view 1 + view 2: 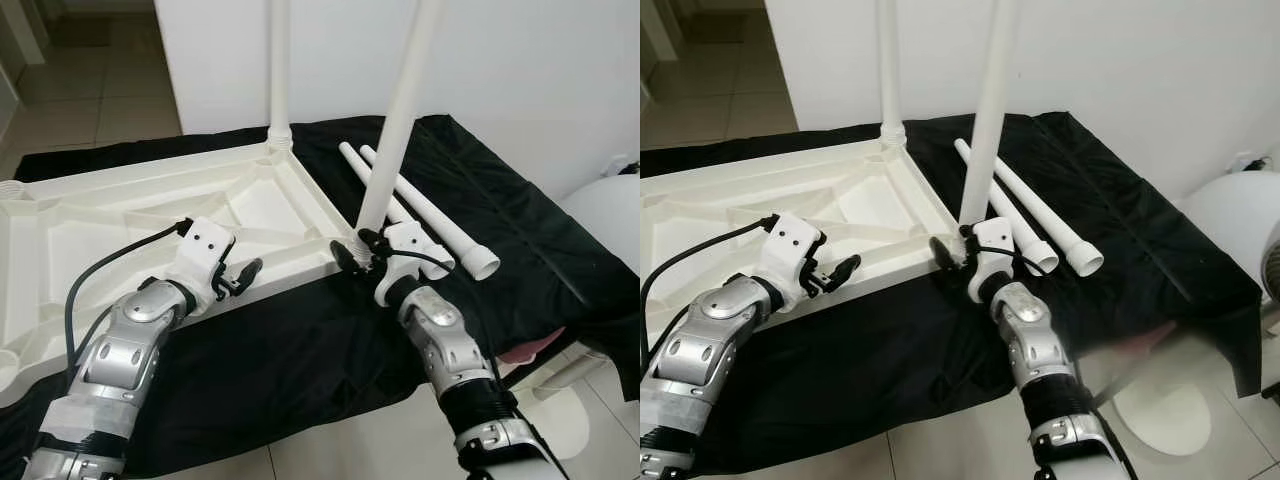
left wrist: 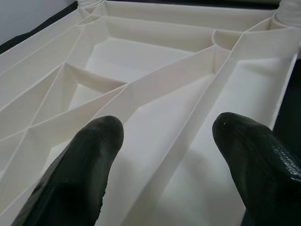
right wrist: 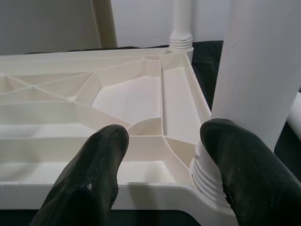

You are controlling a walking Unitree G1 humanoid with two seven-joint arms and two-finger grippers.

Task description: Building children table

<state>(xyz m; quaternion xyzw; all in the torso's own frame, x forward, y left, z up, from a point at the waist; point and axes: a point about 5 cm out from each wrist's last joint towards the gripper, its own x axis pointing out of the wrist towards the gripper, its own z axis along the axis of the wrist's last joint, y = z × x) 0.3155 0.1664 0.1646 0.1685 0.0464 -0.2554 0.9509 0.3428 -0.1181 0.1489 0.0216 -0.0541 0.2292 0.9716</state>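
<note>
Both silver arms reach forward from the near side, over the front edge of the black cloth (image 1: pixel 300 370) that carries everything. On that cloth the white tabletop (image 1: pixel 120 210) lies upside down, ribbed underside up, taking up the cloth's left half.

By my reading the build is about half done. One leg (image 1: pixel 279 60) stands in the tabletop's far right corner, and a second leg (image 1: pixel 400 110) stands in the near right corner socket. Two loose legs (image 1: pixel 440 215) lie side by side on the cloth just beyond that near corner, toward the cloth's right edge. The sockets on the tabletop's left side look empty and await them.

The right gripper (image 1: pixel 362 250) sits at the near right corner with its fingers spread wide, gripping nothing, one finger beside the second leg's base. The left gripper (image 1: pixel 240 275) hovers over the tabletop's near edge, fingers also well apart and empty.

From the right wrist, threaded rings at the second leg's foot are visible where it enters the socket, a detail too small in the head views. The left wrist view adds the diagonal ribs under its fingers (image 2: pixel 75 174).
</note>
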